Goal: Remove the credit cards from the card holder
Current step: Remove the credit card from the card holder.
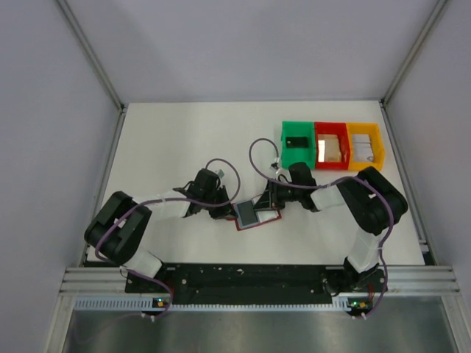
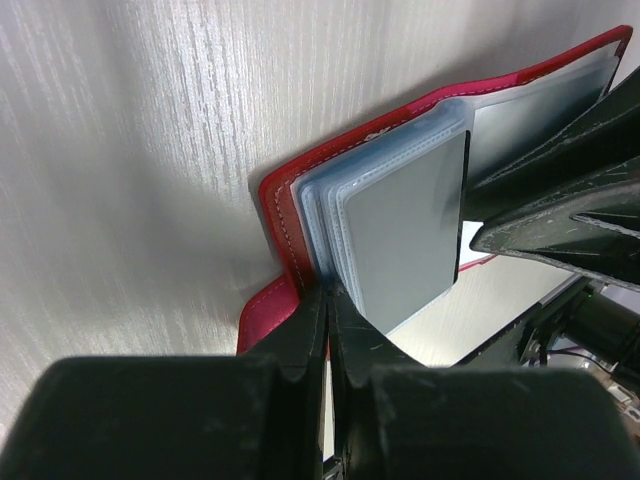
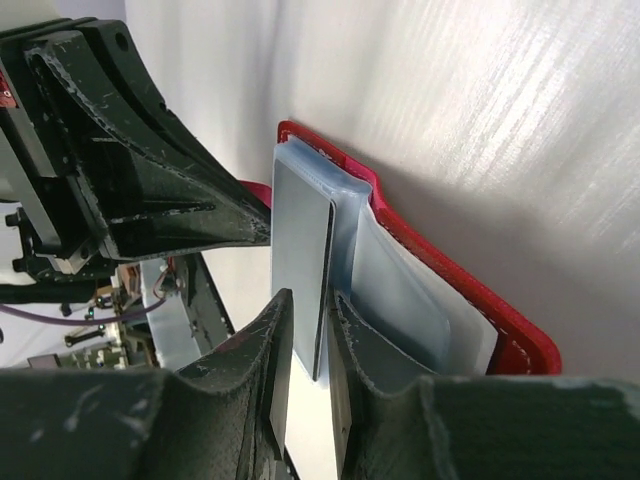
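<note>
Now we're clamping left gripper [image 2: 328, 325] on card holder [image 2: 278, 215] as anchor, w/ right gripper [image 3: 311, 345] about to pinch grey card [image 3: 300, 250] to slide it out.

Bench [image 1: 176, 147]: white and matte; carries three open bins at its far right.
Green bin [image 1: 297, 128]: left end of the row, dark inside, touching the red one.
Red bin [image 1: 331, 126]: middle, a flat tan piece [image 1: 333, 149] inside.
Yellow bin [image 1: 363, 126]: right end, something pale inside.
Walls [image 1: 243, 44]: plain pale grey panels on three sides.
Rail [image 1: 257, 293]: aluminium, along the near edge.
</note>
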`<state>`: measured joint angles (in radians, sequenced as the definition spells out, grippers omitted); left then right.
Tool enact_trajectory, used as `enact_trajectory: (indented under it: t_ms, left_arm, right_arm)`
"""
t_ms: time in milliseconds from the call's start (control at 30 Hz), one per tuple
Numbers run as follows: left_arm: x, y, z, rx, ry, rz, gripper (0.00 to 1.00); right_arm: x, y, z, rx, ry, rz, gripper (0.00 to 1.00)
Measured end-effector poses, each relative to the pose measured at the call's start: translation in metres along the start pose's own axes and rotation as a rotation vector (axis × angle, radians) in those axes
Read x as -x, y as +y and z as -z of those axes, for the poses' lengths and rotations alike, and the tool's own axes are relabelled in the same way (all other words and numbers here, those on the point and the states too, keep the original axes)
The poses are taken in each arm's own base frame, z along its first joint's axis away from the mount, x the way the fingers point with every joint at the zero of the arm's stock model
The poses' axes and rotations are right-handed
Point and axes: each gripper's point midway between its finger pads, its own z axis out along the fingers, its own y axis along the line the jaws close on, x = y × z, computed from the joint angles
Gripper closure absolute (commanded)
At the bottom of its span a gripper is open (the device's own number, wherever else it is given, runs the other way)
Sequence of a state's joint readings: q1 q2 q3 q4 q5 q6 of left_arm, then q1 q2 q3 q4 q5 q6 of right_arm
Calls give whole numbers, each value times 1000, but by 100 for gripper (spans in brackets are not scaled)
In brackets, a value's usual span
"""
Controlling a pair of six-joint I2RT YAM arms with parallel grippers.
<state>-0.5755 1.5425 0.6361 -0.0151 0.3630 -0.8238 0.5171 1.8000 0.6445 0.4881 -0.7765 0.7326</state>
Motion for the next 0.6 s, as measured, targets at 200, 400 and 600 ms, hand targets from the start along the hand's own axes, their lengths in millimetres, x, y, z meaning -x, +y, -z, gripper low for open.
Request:
enact_trajectory:
  t_ms: [200, 400, 600]
  left_arm:
    - [0, -1, 0, 17, 0, -12, 96]
    - [-1, 0, 0, 30, 6, -11, 97]
    - [-2, 0, 0, 45, 9, -11, 97]
  right_arm:
    - [2, 5, 0, 23, -5, 3, 86]
    - [3, 8, -2, 46, -4, -2, 87]
    - [0, 4, -5, 42, 9, -11, 88]
